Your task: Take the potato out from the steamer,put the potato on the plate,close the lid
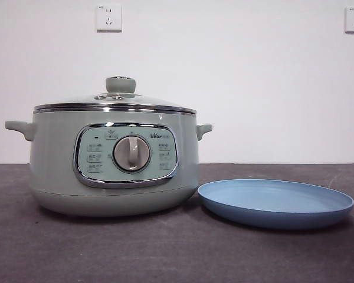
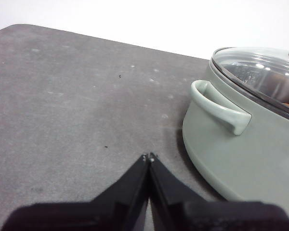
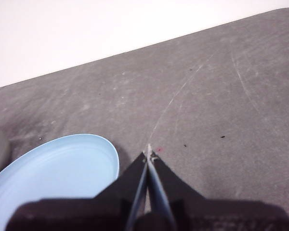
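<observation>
The pale-green steamer [image 1: 115, 162] stands on the dark table with its glass lid [image 1: 115, 101] seated on top, green knob upward. To its right lies the light-blue plate [image 1: 275, 202], with nothing on it. The potato is hidden; only a faint orange-brown glimpse shows through the lid [image 2: 260, 72] in the left wrist view. My left gripper [image 2: 149, 156] hovers shut over bare table beside the steamer's side handle [image 2: 216, 107]. My right gripper [image 3: 148, 153] is shut above the table just past the plate's rim [image 3: 113, 154]. Neither arm shows in the front view.
A dark grey tabletop [image 1: 177, 253] runs to a white wall with two sockets [image 1: 108, 17]. Bare table [image 3: 221, 96] spreads out beside the steamer [image 2: 62, 106] and beyond the plate.
</observation>
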`<state>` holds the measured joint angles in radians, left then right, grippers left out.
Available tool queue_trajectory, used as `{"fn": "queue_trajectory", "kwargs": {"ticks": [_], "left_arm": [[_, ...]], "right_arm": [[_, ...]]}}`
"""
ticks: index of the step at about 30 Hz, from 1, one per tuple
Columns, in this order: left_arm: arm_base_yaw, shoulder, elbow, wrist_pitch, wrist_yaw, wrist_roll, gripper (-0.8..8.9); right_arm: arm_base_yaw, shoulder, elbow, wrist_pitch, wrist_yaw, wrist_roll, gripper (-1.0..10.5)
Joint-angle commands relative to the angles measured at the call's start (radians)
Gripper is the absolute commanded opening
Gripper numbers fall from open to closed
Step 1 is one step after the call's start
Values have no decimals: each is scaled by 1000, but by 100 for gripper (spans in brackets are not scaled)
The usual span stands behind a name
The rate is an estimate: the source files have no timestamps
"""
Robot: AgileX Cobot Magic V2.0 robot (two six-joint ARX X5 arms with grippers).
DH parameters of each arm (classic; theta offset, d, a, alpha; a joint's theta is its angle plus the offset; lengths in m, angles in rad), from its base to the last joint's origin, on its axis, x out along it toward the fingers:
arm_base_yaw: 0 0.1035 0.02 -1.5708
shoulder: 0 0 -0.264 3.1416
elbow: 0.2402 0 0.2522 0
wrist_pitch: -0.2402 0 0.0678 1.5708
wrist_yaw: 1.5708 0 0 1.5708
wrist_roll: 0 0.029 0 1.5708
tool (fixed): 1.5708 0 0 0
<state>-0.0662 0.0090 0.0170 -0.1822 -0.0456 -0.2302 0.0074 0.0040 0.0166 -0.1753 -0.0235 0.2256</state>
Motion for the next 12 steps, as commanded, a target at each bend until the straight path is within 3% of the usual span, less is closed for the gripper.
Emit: {"fn": "queue_trajectory", "kwargs": {"ticks": [1, 5, 9, 12], "left_arm": [[3, -2, -14, 4, -4, -6, -3], [3, -2, -14, 18, -3, -7, -3], [3, -2, -13, 48, 23, -17, -4], [3, -2, 1, 71, 123, -71, -6]], "right_arm": [[2, -2, -10, -5, -1, 14, 1], [2, -2, -10, -5, -1, 40, 0], [2, -2, -10, 28, -15, 196, -1], [2, -2, 0, 95, -114, 285, -9]]}}
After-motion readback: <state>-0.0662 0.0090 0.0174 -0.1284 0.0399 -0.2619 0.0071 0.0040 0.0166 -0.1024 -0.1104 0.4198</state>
